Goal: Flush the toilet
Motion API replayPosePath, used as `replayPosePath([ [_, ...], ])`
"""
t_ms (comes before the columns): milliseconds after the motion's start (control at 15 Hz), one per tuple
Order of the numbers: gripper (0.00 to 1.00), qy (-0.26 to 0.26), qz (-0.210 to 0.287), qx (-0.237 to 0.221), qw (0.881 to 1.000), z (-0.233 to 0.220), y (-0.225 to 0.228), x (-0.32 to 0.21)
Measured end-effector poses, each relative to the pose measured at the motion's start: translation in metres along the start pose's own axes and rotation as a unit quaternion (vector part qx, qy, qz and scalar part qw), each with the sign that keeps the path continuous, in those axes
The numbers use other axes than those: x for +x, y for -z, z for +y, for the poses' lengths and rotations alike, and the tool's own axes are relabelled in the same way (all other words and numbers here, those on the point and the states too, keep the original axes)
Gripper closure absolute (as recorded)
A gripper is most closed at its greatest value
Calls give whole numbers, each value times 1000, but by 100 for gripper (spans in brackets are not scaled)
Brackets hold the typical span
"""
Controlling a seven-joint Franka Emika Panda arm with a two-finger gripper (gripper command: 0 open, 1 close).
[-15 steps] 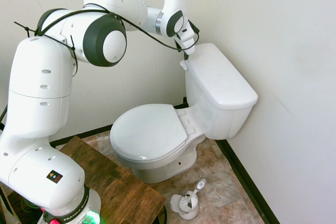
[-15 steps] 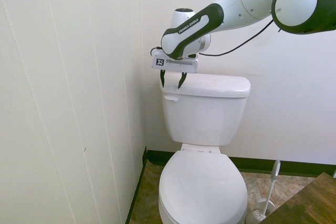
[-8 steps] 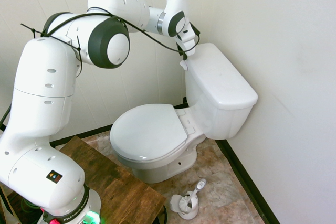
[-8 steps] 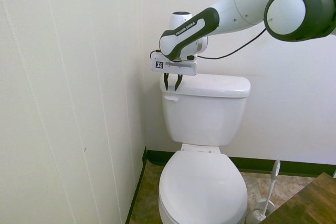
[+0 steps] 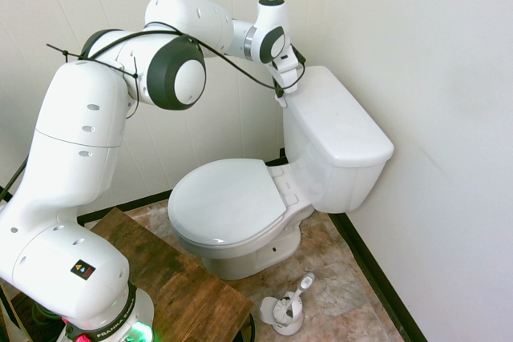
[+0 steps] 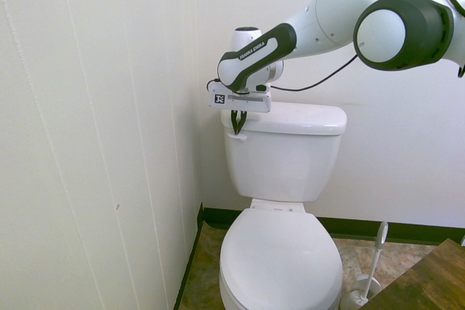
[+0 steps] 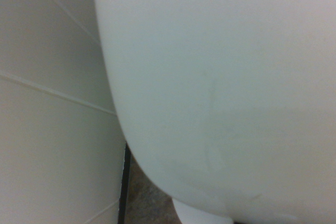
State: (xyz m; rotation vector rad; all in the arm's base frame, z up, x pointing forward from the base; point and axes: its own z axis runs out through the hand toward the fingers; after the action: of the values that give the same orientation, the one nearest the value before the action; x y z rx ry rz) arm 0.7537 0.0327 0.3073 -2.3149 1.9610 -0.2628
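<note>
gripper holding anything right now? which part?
Nothing visibly held. The gripper has its fingers together just above the small white flush lever at the white ceramic toilet's tank corner; contact cannot be told.

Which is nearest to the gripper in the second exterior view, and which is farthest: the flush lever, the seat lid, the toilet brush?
1. Flush lever, at the gripper tips, tank's front corner.
2. Seat lid, below the tank.
3. Toilet brush, on the floor, far side of the toilet.

White panelled walls (image 6: 94, 143) are filling the frame's left; dark baseboard (image 6: 378, 229) is running along the bottom above mottled brown flooring (image 5: 337, 278).
</note>
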Motion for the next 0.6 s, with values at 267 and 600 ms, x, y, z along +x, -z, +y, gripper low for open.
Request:
replayPosePath([
  [267, 100, -5, 9, -2, 1000, -4, -7, -6],
  [600, 100, -5, 38, -5, 999, -10, -11, -19],
])
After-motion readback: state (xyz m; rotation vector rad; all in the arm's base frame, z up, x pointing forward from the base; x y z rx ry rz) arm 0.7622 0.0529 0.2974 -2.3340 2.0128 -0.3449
